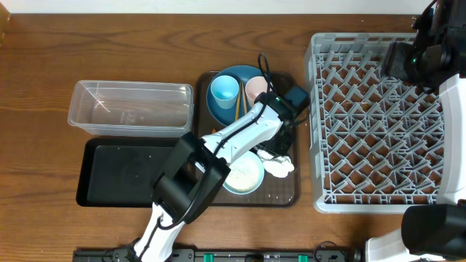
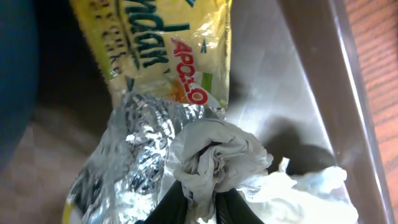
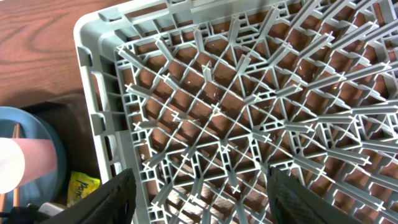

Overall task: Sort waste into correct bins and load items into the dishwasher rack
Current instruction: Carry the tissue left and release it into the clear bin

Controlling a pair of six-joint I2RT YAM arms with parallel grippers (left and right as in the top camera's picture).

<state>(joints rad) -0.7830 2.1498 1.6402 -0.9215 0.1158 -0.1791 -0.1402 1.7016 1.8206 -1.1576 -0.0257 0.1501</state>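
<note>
Overhead, on the wooden tabletop (image 1: 44, 65), I note a clear plastic rectangular tub (image 1: 131, 108) at the left, with a shallow black rectangular tray (image 1: 120, 175) just in front of it. At centre lies a dark brown serving tray (image 1: 291, 198). Its far half carries a large round blue plate (image 1: 218, 114). On the plate are a small light-blue cup (image 1: 224, 90) and a small pale pink cup (image 1: 255, 88), with a pair of thin wooden chopsticks (image 1: 237, 103) lying between them. A white and light-blue bowl (image 1: 246, 178) sits on the near half, with a crumpled white tissue (image 1: 281, 167) just beside it. The left arm (image 1: 240, 135) reaches across this tray, its end above the tissue. A large square grey plastic dishwasher rack (image 1: 378, 124) fills the right side, and the right arm (image 1: 422, 54) hangs over its far right corner.

Left wrist view: the left hand (image 2: 198, 202) is closed on the tissue, both dark fingers (image 2: 171, 208) pinching the wad. A small yellow-green printed snack wrapper (image 2: 158, 43) touches the tissue, its silver foil lining exposed. I cannot tell whether the wad is clear of the tray.

Right wrist view: the right hand (image 3: 200, 180) stands open above the rack's lattice, fingers wide apart and gripping nothing. Beyond the rack wall I see the pink cup, the plate rim and a corner of the wrapper.
</note>
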